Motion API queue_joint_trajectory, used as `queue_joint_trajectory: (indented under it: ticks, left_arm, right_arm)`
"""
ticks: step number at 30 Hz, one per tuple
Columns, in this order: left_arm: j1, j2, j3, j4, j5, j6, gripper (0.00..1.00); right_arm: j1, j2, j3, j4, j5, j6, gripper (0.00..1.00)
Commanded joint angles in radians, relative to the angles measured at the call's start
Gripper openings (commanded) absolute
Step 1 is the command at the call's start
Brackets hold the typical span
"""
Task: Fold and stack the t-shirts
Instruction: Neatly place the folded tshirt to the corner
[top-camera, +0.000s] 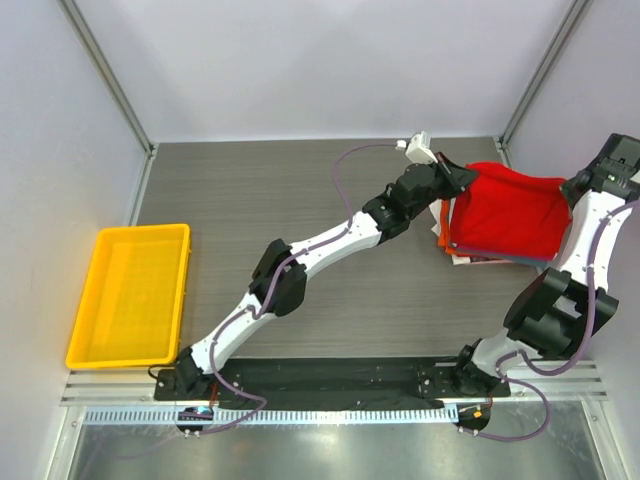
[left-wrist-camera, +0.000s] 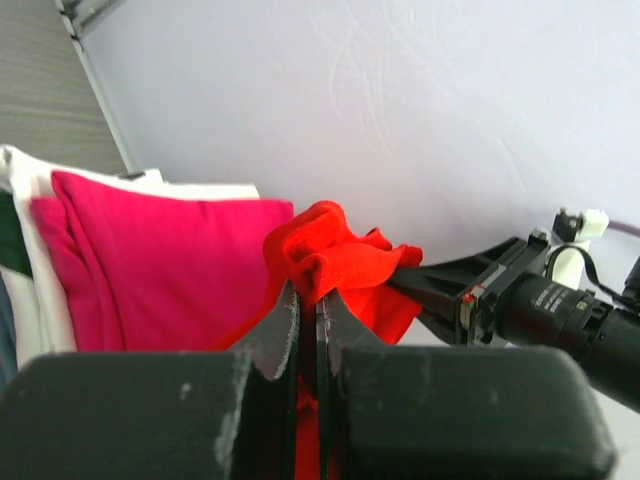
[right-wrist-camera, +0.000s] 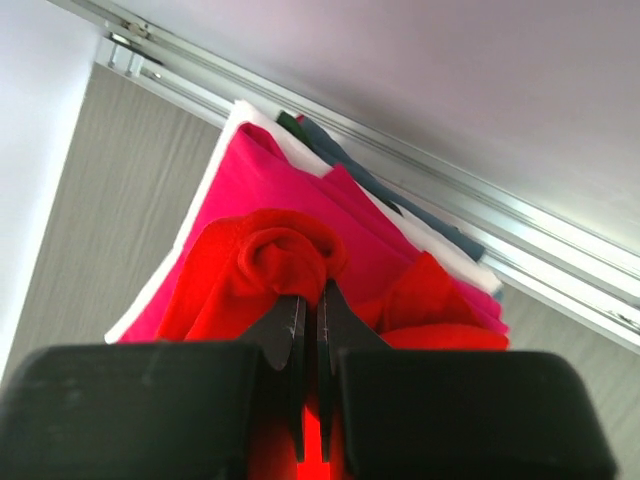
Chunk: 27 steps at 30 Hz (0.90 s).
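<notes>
Red t-shirt (top-camera: 510, 212) spread atop folded stack (top-camera: 446, 240); magenta shirt (left-wrist-camera: 170, 265) directly beneath.

The red shirt (top-camera: 505, 210) is plain bright red, no print. The pink shirt (left-wrist-camera: 160, 255) is solid magenta, then there's a white shirt (left-wrist-camera: 25, 190), a grey-blue shirt (right-wrist-camera: 345, 158) and an orange shirt (top-camera: 441, 239), all plain as far as they show. The tray (top-camera: 130, 295) is solid yellow. The bench (top-camera: 250, 200) is dark grey-brown with fine wood-grain streaks. The left end effector (left-wrist-camera: 308, 300) and right end effector (right-wrist-camera: 311, 300) are black. The left arm (top-camera: 320, 243) and right arm (top-camera: 588, 230) are white with black joints.
</notes>
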Motion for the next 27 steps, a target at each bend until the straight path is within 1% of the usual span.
queue_joint_trajectory:
  ticks: [1, 5, 6, 7, 8, 9, 10, 11, 12, 14, 15, 16, 17, 18, 19, 20, 21, 24, 25, 26, 27]
  left_arm:
    - [0.054, 0.058, 0.108, 0.126, -0.107, -0.029, 0.0]
    - [0.083, 0.13, 0.157, 0.154, -0.156, -0.073, 0.02]
    - [0.092, 0.154, 0.159, 0.178, -0.183, -0.078, 0.04]
    - [0.097, 0.17, 0.166, 0.2, -0.193, -0.073, 0.2]
    - [0.103, 0.186, 0.185, 0.205, -0.197, -0.066, 0.33]
    - [0.114, 0.202, 0.203, 0.188, -0.217, -0.06, 0.45]
    - [0.12, 0.213, 0.205, 0.192, -0.223, -0.058, 0.63]
    - [0.125, 0.21, 0.199, 0.197, -0.223, -0.053, 0.71]
    - [0.14, 0.202, 0.194, 0.197, -0.216, -0.029, 0.75]
    - [0.151, 0.161, 0.167, 0.191, -0.204, 0.003, 0.87]
    - [0.157, 0.136, 0.151, 0.186, -0.2, 0.023, 0.93]
    - [0.161, 0.113, 0.121, 0.183, -0.182, 0.073, 0.95]
    - [0.164, 0.058, 0.101, 0.182, -0.17, 0.094, 0.95]
    - [0.166, 0.03, 0.079, 0.179, -0.155, 0.12, 0.95]
    - [0.166, 0.0, 0.03, 0.17, -0.142, 0.152, 0.95]
    - [0.166, -0.07, 0.003, 0.159, -0.113, 0.17, 0.94]
    - [0.166, -0.103, -0.03, 0.14, -0.098, 0.18, 0.94]
    - [0.164, -0.253, -0.224, 0.113, -0.072, 0.195, 0.93]
    - [0.164, -0.281, -0.252, 0.104, -0.058, 0.197, 0.93]
    - [0.163, -0.301, -0.274, 0.09, -0.026, 0.197, 0.92]
    - [0.16, -0.329, -0.289, 0.082, -0.004, 0.197, 0.89]
  right_arm:
    - [-0.022, 0.053, 0.033, 0.161, 0.078, 0.019, 0.01]
    - [-0.022, 0.137, 0.081, 0.191, 0.056, 0.011, 0.01]
    - [-0.022, 0.166, 0.09, 0.201, 0.05, 0.013, 0.05]
    - [-0.022, 0.181, 0.093, 0.21, 0.039, 0.013, 0.14]
    - [-0.022, 0.192, 0.093, 0.219, 0.032, 0.016, 0.36]
    - [-0.02, 0.206, 0.083, 0.257, 0.021, 0.02, 0.78]
    - [-0.02, 0.212, 0.078, 0.279, 0.0, 0.011, 0.92]
    - [-0.02, 0.221, 0.09, 0.283, -0.001, 0.01, 0.99]
    - [-0.02, 0.231, 0.121, 0.279, -0.001, -0.001, 0.99]
    - [-0.02, 0.225, 0.141, 0.265, 0.01, -0.026, 0.98]
    - [-0.02, 0.214, 0.149, 0.253, 0.009, -0.029, 0.93]
    - [-0.019, 0.2, 0.147, 0.247, 0.006, -0.036, 0.9]
    - [-0.017, 0.162, 0.144, 0.239, 0.003, -0.044, 0.86]
    - [-0.01, 0.143, 0.135, 0.225, -0.002, -0.05, 0.77]
    - [-0.005, 0.122, 0.135, 0.213, -0.008, -0.058, 0.73]
    - [0.0, 0.094, 0.135, 0.196, -0.01, -0.073, 0.7]
    - [0.009, 0.077, 0.136, 0.164, -0.014, -0.082, 0.65]
    - [0.015, 0.005, 0.106, 0.136, -0.019, -0.104, 0.6]
    - [0.017, -0.011, 0.094, 0.138, -0.022, -0.108, 0.59]
    - [0.017, -0.047, 0.081, 0.135, -0.022, -0.113, 0.55]
    - [0.017, -0.062, 0.058, 0.133, -0.025, -0.118, 0.52]
